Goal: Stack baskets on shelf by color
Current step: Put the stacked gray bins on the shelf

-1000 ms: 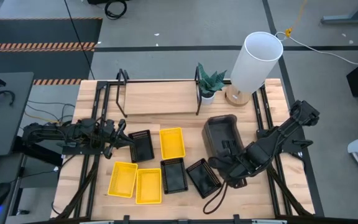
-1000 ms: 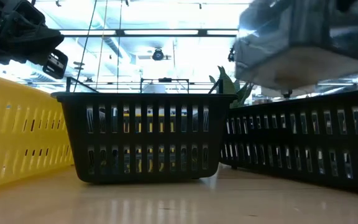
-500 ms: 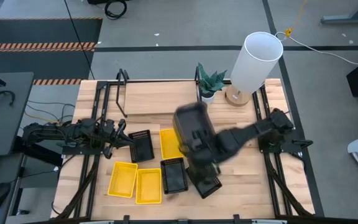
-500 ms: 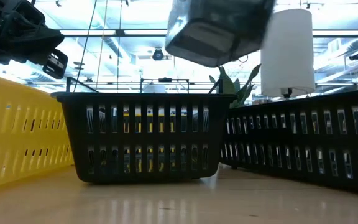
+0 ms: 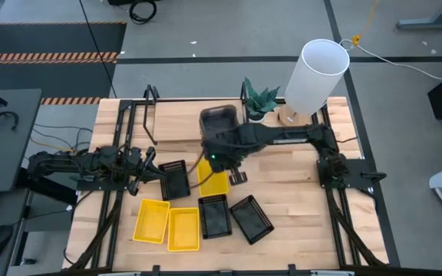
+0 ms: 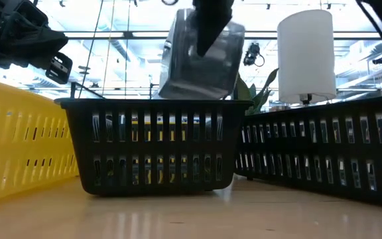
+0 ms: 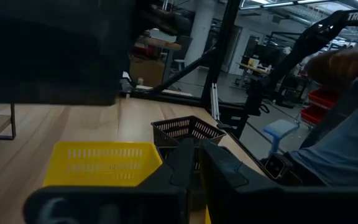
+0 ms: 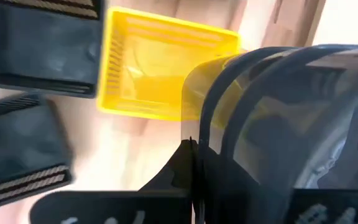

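My right gripper [image 5: 222, 147] reaches in from the table's right and is shut on the dark grey basket [image 5: 219, 121], carrying it over the right part of the shelf's board [image 5: 176, 123]. The right wrist view shows several nested rims on that basket [image 8: 272, 112]. Three yellow baskets [image 5: 152, 221] [image 5: 183, 228] [image 5: 215, 182] and three black mesh baskets [image 5: 175, 180] [image 5: 215, 217] [image 5: 252, 218] rest flat on the tabletop. My left gripper [image 5: 150, 172] is shut and hangs in the air beside the left black basket, high at the left of the low view [image 6: 28, 36]. My right gripper holds the grey basket by the rim of its near short end [image 8: 194, 124], the wall pinched between the two fingers. The fingers come from above and from the near side. The basket is lifted clear and hangs tilted in the low view [image 6: 197, 56].
A tall white cylinder lamp [image 5: 318, 73] and a small potted plant [image 5: 259, 100] stand at the shelf's right end. The shelf's black loop ends [image 5: 150, 98] rise upright. Black frame rails [image 5: 117, 192] run along both table sides. A person's sleeve [image 7: 344, 130] shows beyond the table.
My right arm has swung the grey basket from the right middle of the table toward the left and far edge, passing above the yellow and black baskets, until it hangs over the shelf. The basket has tipped on the way. My left arm has kept still.
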### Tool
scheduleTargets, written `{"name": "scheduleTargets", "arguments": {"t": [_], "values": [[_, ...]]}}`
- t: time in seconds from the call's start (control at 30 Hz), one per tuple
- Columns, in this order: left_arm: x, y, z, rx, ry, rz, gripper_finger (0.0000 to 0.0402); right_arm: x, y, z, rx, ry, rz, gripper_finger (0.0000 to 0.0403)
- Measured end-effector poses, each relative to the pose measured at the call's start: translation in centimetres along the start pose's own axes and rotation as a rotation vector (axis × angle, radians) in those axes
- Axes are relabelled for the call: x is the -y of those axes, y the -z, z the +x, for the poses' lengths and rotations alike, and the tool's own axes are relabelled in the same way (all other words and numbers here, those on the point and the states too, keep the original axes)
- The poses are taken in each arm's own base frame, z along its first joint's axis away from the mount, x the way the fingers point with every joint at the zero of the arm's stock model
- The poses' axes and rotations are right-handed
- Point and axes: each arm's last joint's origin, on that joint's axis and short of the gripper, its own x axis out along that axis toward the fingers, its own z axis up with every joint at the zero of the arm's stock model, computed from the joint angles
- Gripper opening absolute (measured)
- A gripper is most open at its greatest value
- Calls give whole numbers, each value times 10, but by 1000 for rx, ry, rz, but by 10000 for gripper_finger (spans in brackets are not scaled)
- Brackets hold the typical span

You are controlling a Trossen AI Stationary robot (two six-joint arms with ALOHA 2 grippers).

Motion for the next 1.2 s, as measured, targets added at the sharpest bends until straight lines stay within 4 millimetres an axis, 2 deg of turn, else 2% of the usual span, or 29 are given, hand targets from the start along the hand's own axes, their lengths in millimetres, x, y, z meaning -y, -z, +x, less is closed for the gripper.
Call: {"name": "scheduleTargets", "arguments": {"t": [0.2,0.53,0.7,0.9,1.2], "values": [[0,0,0,0,0,0,39,33,4,22,-38,13,-18,15],[0,0,0,-2,0,0,28,87,16,40,-34,55,20,15],[0,0,0,-3,0,-1,34,107,24,49,-42,63,69,15],[0,0,0,-5,-1,-1,34,119,30,60,-65,45,101,16],[0,1,0,-6,-1,-1,25,127,35,79,-109,9,123,16]]}}
